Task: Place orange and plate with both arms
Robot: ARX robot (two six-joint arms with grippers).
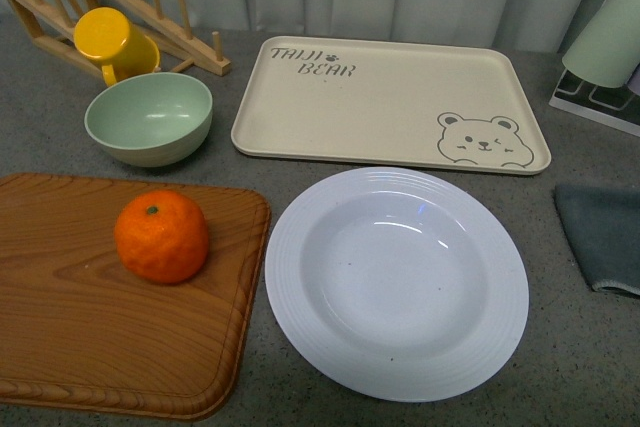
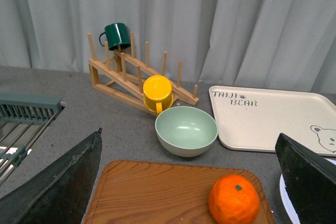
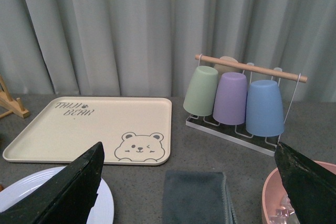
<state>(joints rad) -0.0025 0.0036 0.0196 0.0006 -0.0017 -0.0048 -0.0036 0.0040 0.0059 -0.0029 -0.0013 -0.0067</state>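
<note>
**Grey counter, orange and plate both unheld**

Grey speckled worktop runs under everything, with pale curtains behind. Starting at my left: my left gripper (image 2: 189,132) hangs with its jaws spread wide and nothing between them, facing forward across the counter. The orange (image 1: 161,235) sits on the wooden board, stem dot up, near the board's right edge and apart from all else. I judge it light and firm with a little give; the dimpled skin should grip well, but being round it could roll, so I would close across its widest middle, gently.

Just right of the board, the plate (image 1: 300,297) lies flat on the counter, in front of the bear-print tray (image 1: 390,97). It looks stiff, smooth and probably breakable. Lying flat, only the ridged rim offers a hold, so I would pinch there.

At my right, my right gripper (image 3: 189,142) is likewise spread apart and empty, near the plate.
</note>
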